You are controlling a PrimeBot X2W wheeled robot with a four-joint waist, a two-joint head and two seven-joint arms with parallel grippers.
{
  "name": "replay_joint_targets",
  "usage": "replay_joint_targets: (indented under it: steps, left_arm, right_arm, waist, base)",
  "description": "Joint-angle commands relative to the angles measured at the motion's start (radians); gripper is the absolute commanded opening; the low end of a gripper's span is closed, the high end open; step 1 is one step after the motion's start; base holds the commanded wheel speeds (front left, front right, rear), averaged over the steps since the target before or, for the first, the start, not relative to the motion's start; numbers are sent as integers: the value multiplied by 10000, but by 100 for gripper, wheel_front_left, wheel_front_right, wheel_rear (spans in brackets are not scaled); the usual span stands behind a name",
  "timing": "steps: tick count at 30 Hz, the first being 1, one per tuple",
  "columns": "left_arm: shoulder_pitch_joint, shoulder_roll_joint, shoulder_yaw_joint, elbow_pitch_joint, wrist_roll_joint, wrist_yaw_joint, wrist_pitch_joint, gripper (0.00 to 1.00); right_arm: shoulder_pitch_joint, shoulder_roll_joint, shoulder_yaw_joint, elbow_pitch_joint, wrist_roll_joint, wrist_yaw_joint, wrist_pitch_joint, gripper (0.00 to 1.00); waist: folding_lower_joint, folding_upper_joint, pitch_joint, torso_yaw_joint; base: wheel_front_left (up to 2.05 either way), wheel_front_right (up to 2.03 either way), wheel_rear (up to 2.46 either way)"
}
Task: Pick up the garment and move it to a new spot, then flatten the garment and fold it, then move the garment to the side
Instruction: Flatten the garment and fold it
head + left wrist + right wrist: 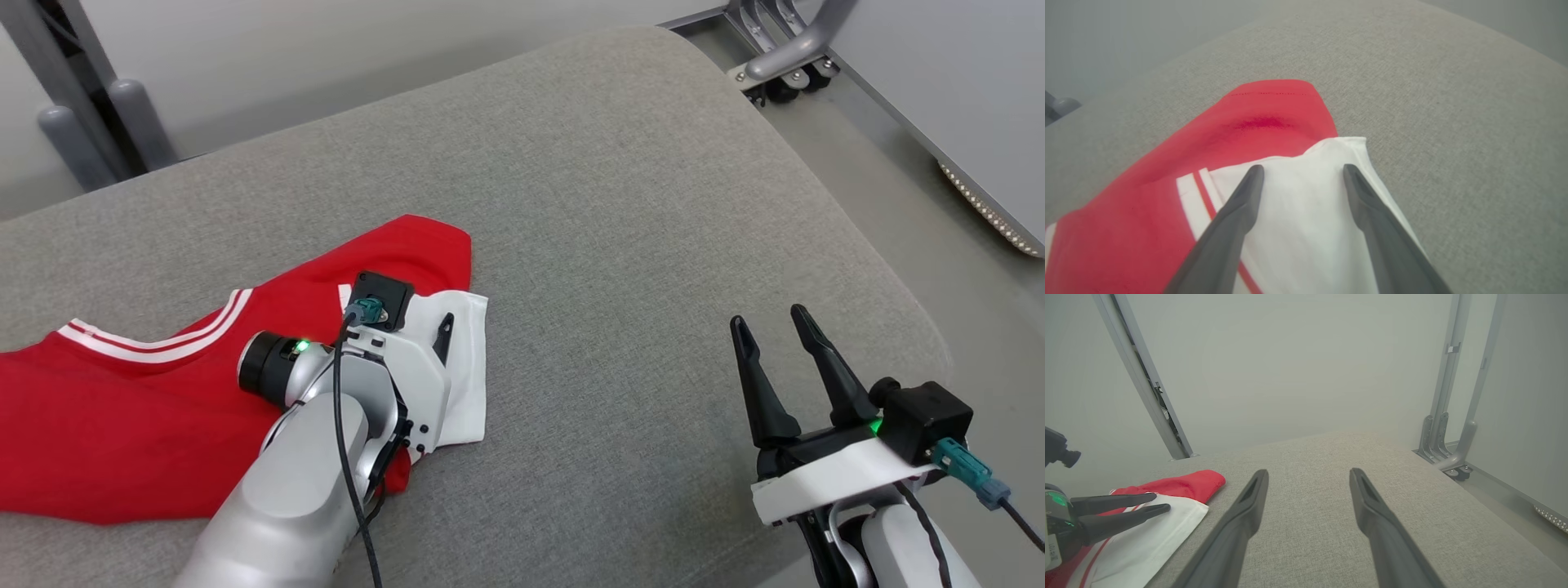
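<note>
The garment is red with white stripes and a white sleeve, and it lies spread on the grey cushion at the left. My left gripper stands open low over the white sleeve, its fingers pointing at the sleeve's far edge. The left wrist view shows that gripper with both fingers spread over white cloth and nothing pinched between them; red cloth lies beyond. My right gripper is open over bare cushion at the right, well away from the garment. Its wrist view shows its own fingers spread and the left gripper on the garment.
The cushion's rounded edge drops to the floor at the right. A metal frame on casters stands beyond the far right corner, and grey posts stand at the far left. Bare cushion stretches across the middle and right.
</note>
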Motion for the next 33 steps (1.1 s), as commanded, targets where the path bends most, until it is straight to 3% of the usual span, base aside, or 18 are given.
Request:
replay_joint_targets:
  steps: [1,2,3,4,5,12,21,27,33]
  left_arm:
    - [-163,72,-51,137,87,60,56,100]
    - [-211,76,-93,276,104,94,103,100]
    - [-260,74,-123,371,124,87,98,93]
    - [-325,77,-145,418,147,110,5,37]
    - [-360,74,-179,468,176,123,-55,0]
    - [-474,28,-215,274,-113,-106,-748,0]
    - [-1052,-1,21,-1110,-908,-877,-2606,0]
    - [-984,-8,332,-4022,-1240,-895,-3334,0]
    - [634,0,1857,-7630,-613,-509,-3340,0]
  right_arm:
    - [-91,-47,-53,-27,80,1,-69,100]
    - [-88,-42,-60,-59,77,1,-69,100]
    - [-64,-43,-76,-77,81,1,-69,100]
    - [-41,-45,-111,-81,82,1,-69,100]
    - [-29,-42,-123,-78,77,1,-69,100]
    - [-11,-41,-222,-62,74,1,-69,100]
    - [-112,-45,-206,-61,84,1,-69,100]
    - [95,-43,-505,-63,-166,1,-69,100]
    - [100,-43,-767,-121,-390,1,-69,100]
  waist:
    - [0,0,168,-216]
    - [0,0,199,-277]
    - [0,0,216,-310]
    - [0,0,230,-331]
    - [0,0,241,-346]
    - [0,0,202,-269]
    - [0,0,52,-65]
    - [0,0,-118,536]
    - [0,0,-182,1614]
  base:
    - [0,0,0]
    - [0,0,0]
    - [0,0,0]
    - [0,0,0]
    - [0,0,0]
    - [0,0,0]
    - [0,0,0]
    - [0,0,0]
    - [0,0,0]
